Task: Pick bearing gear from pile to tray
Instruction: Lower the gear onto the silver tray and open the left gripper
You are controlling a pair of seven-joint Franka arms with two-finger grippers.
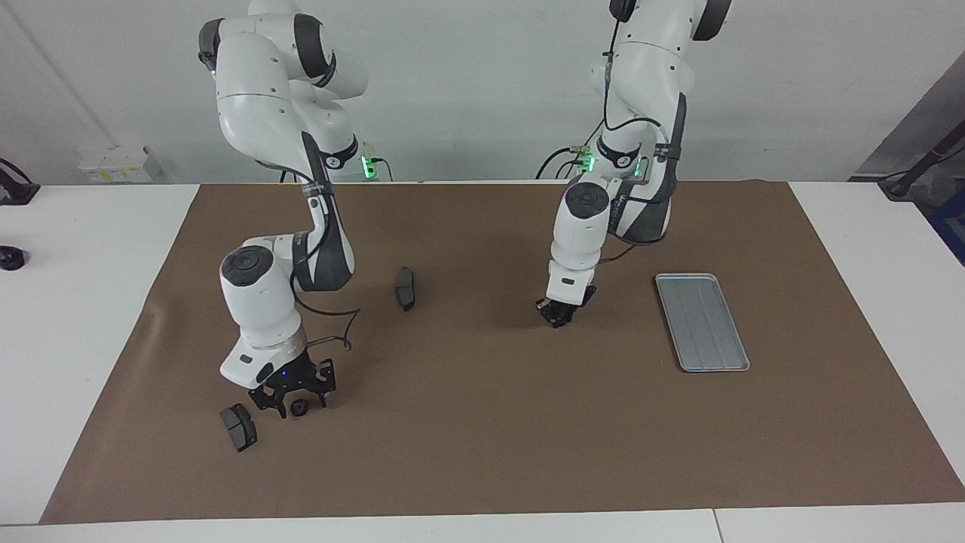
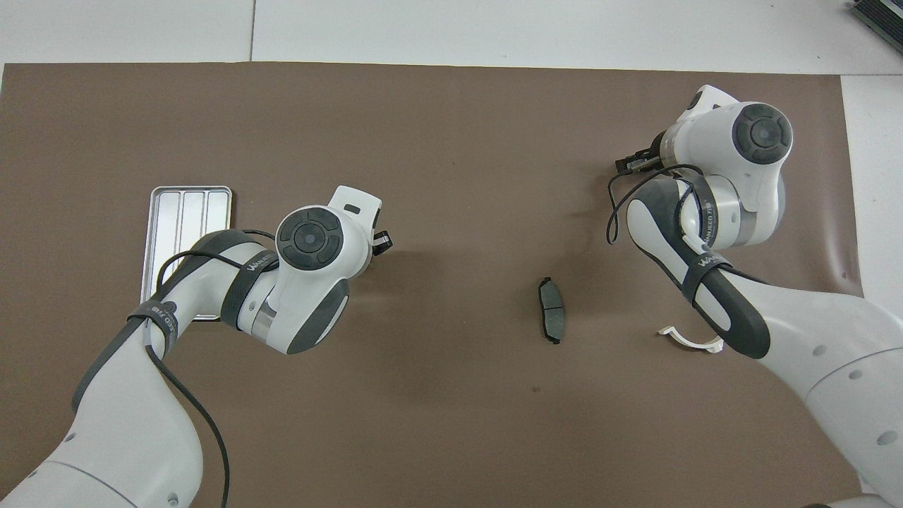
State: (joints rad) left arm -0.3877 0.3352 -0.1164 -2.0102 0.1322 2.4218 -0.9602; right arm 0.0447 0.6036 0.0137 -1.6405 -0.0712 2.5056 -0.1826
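One brown mat covers the white table, and two white Franka arms reach onto it; the band on each forearm carries lettering, seen from overhead, that starts "WAN" and cannot be read further. One silver-grey tray, rectangular with lengthwise ridges, lies toward the left arm's end of the table, its long axis running roughly from the robots outward, nothing visible in it. Two dark grey brake pads: one between the two arms, long axis also running roughly away from the robots; the other at the right arm's end, farther from the robots, lying aslant. One white half-ring bracket, partly covered by the right forearm in the overhead view. Two black round bearing gears, one now hidden by the right arm, the other lying flat on the mat just beside the second pad and directly under the right gripper, whose fingers stand spread to either side of it, not clamped. The left gripper has its fingertips a little apart, low over bare mat between the first pad and the tray; whether it pinches anything cannot be told.
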